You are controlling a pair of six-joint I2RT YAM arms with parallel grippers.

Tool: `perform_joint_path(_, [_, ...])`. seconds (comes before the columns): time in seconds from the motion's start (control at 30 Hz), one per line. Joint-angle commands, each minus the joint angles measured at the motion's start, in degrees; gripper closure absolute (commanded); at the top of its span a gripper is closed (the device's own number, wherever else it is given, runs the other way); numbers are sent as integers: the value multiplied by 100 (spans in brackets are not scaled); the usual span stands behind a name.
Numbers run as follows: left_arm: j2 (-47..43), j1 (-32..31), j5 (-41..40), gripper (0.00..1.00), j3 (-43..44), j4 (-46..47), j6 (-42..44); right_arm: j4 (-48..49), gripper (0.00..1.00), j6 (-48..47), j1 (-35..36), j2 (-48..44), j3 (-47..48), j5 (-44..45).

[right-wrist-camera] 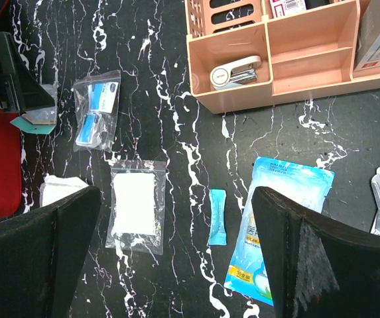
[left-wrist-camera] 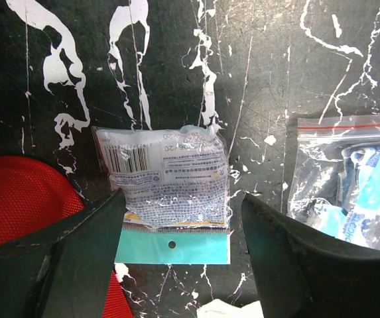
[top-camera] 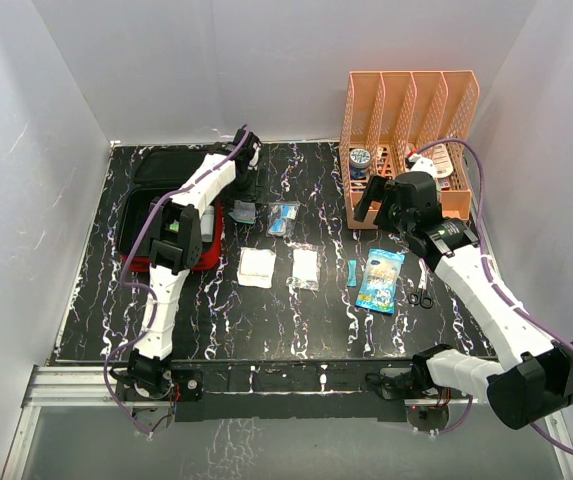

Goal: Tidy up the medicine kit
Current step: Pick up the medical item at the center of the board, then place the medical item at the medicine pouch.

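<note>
So the left gripper [left-wrist-camera: 183,209] is hanging right over a small clear plastic packet with a barcode and a teal header strip [left-wrist-camera: 166,192]. Its jaws are spread wide with one finger on each side and neither touching it, which looks to me like lining up to pinch it. The red soft fabric medicine kit [left-wrist-camera: 17,199] sits at the left side of the black marbled table [top-camera: 86,300], unzipped and lying flat, with its corner just beside that packet. My guess is that's why this packet is the one being gone after, since it's the shortest trip into the case. The rest of the supplies are spread out to the right with gaps between them, probably so each can be grabbed on its own: a clear zip bag with blue-wrapped pieces [left-wrist-camera: 349,192], a loose white gauze square [top-camera: 256,267], a clear zip bag holding a white pad [right-wrist-camera: 135,205], a thin teal sachet [right-wrist-camera: 217,216], a light blue soft pack [right-wrist-camera: 276,225] and small scissors [top-camera: 421,295]. The right gripper [right-wrist-camera: 176,218] hovers high near the orange-pink plastic file rack [right-wrist-camera: 276,59], jaws wide apart and holding nothing. I'd say it's parked clear of the left arm's reach.
</note>
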Motion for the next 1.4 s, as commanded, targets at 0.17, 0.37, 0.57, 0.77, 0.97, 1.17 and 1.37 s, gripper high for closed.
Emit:
perform_joint_path(0.17, [103, 37, -200, 32, -237, 28, 60, 97, 2, 17, 9, -231, -19, 152])
perform_joint_path(0.37, [116, 34, -252, 35, -367, 98, 93, 98, 1, 24, 9, -250, -36, 164])
perform_joint_path(0.57, [4, 34, -248, 65, -396, 118, 150, 91, 2, 17, 11, -260, -45, 171])
perform_joint_path(0.77, [-152, 38, -255, 86, 47, -141, 339, 162, 2, 8, 11, -211, -46, 160])
perform_joint_path(0.97, [-779, 33, -639, 83, 1054, -131, 1248, 282, 2, 0, 11, -202, -162, 132])
perform_joint_path(1.17, [-2041, 316, -1084, 77, 280, 736, 2194, 500, 2, 0, 7, -96, -256, 31])
perform_joint_path(1.37, [-2550, 1346, -919, 76, -318, 187, 2287, 751, 2, -71, 10, 141, -221, -117])
